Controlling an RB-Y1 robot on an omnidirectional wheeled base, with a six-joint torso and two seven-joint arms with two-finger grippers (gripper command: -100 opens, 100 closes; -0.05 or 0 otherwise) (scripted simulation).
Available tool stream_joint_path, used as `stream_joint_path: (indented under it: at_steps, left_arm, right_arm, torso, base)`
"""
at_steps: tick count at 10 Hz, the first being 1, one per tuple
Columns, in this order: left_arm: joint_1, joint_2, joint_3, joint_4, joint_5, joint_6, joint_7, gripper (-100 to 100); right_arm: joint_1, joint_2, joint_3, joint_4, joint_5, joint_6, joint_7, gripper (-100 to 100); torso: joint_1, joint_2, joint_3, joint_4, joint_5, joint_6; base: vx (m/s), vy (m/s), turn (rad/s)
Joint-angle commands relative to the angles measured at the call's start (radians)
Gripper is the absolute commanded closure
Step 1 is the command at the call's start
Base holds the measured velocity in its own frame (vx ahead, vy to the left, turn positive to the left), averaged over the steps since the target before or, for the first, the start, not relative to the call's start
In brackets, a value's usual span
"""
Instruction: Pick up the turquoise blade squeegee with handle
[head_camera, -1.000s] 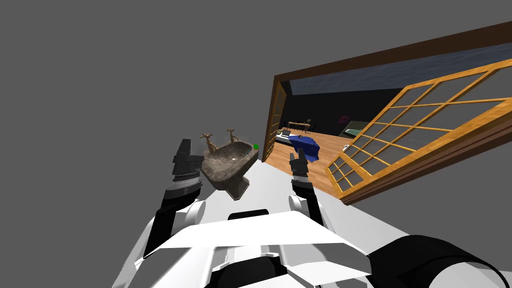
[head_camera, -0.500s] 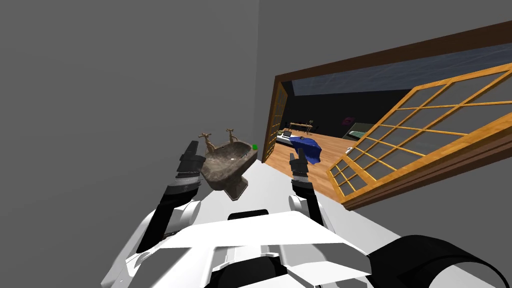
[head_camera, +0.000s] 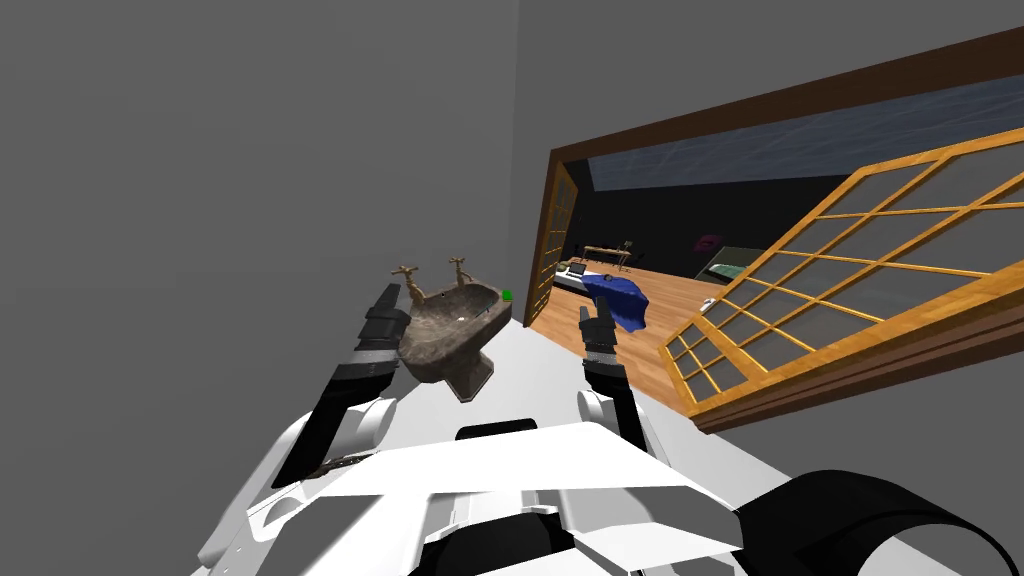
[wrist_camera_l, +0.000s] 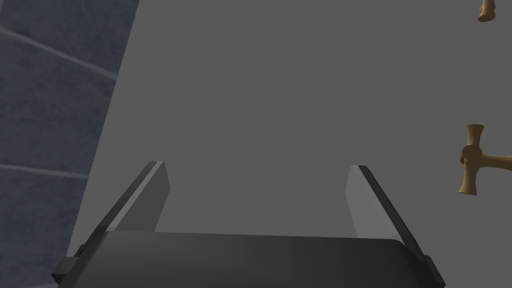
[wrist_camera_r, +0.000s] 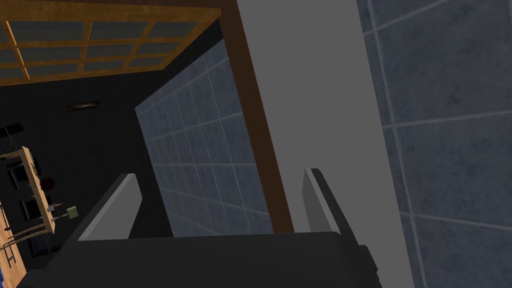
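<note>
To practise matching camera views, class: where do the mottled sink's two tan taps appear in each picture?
Head view: the taps stand at the back of the mottled sink, against the grey wall, just past the left gripper.
Left wrist view: the nearer tap sits off to one side of the open gripper, before that wall.
Right wrist view: it faces the brown door frame and tiled ceiling instead.
Shared landmark: the grey wall.

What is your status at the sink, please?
Left gripper open, beside the sink. Right gripper open, empty. Small green thing at the sink's rim, likely the squeegee, untouched. Nothing seen in the way.
</note>
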Motion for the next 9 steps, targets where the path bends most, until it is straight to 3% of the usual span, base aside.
stream_joint_path:
  at_steps: [1, 3, 6, 9]
  left_arm:
    - [-0.005, 0.004, 0.007, 0.002, 0.005, 0.032, 0.006, -100]
    - [-0.030, 0.020, 0.042, 0.028, 0.029, 0.101, 0.028, -100]
    - [-0.043, 0.026, 0.060, 0.041, 0.042, 0.173, 0.040, -100]
    - [-0.073, 0.035, 0.098, 0.070, 0.070, 0.252, 0.064, -100]
  right_arm:
    - [0.000, 0.000, 0.000, 0.000, 0.000, 0.000, 0.000, 0]
    - [0.000, 0.000, 0.000, 0.000, 0.000, 0.000, 0.000, 0]
    - [0.000, 0.000, 0.000, 0.000, 0.000, 0.000, 0.000, 0]
    - [0.000, 0.000, 0.000, 0.000, 0.000, 0.000, 0.000, 0]
  torso:
    - [0.000, 0.000, 0.000, 0.000, 0.000, 0.000]
    - [0.002, -0.001, 0.000, 0.000, 0.000, 0.000]
    - [0.000, -0.002, -0.001, 0.000, 0.000, 0.000]
    - [0.002, 0.000, 0.000, 0.000, 0.000, 0.000]
  base:
    - [0.019, -0.091, 0.043]
    - [0.045, -0.120, 0.106]
    - [0.033, -0.114, 0.052]
    - [0.015, -0.105, 0.075]
